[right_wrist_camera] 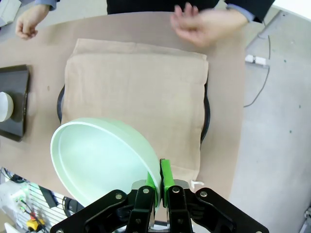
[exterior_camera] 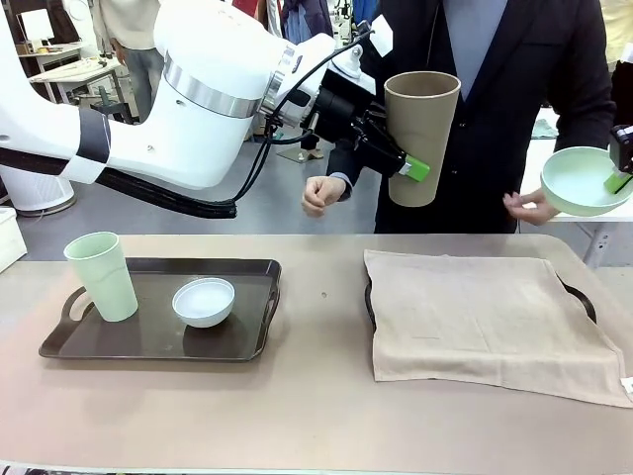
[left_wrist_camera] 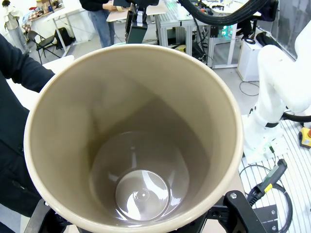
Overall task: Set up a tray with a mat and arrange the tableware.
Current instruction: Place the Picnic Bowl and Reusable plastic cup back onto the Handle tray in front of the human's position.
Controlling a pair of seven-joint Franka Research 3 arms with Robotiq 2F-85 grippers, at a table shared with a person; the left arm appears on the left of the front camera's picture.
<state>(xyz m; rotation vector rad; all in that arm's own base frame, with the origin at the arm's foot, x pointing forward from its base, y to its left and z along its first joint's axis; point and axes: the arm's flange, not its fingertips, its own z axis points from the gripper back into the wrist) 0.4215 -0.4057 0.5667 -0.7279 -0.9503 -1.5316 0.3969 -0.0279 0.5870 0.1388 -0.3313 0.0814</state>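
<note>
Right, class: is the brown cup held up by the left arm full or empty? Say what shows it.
Empty. The left wrist view looks straight down into the brown cup and shows its bare, shiny bottom.

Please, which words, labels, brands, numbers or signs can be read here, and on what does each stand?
None can be read.
The taupe cup, pale green cup, white bowl, mint bowl, mat and dark tray bear no print.
Background items are too small or blurred to tell.
</note>
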